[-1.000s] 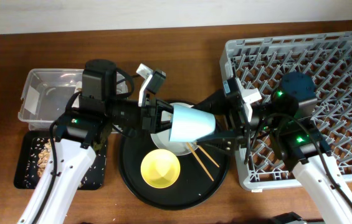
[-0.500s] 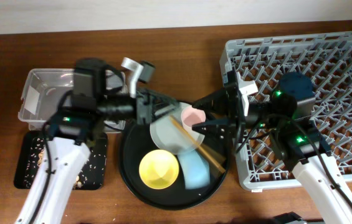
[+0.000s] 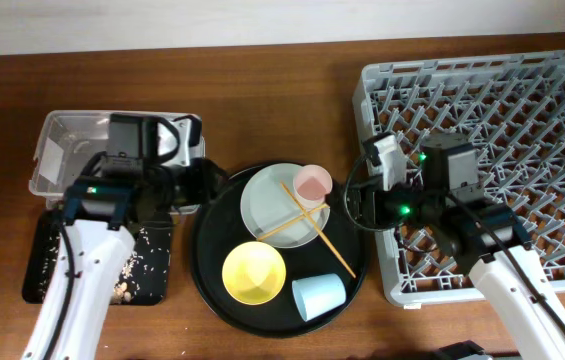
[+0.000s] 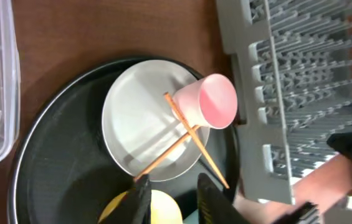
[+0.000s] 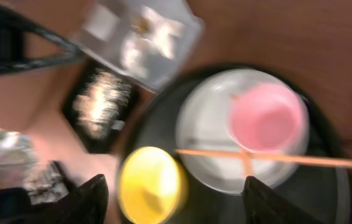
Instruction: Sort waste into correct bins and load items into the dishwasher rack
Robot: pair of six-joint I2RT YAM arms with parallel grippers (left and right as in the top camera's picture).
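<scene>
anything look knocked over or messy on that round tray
Yes. The blue cup lies on its side on the round black tray, beside the yellow bowl. The chopsticks lie crossed loosely over the plate, one tip past its rim.

A big round black tray (image 3: 214, 225) lies flat on the brown wooden surface (image 3: 282, 90), about mid-view. A pale wall (image 3: 262, 20) borders the surface's far side.

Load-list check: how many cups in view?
2. The pink cup sits at the edge of the plate nearest the rack; the blue cup is on the round black tray, beside the yellow bowl. The right arm hides part of the rack.
</scene>
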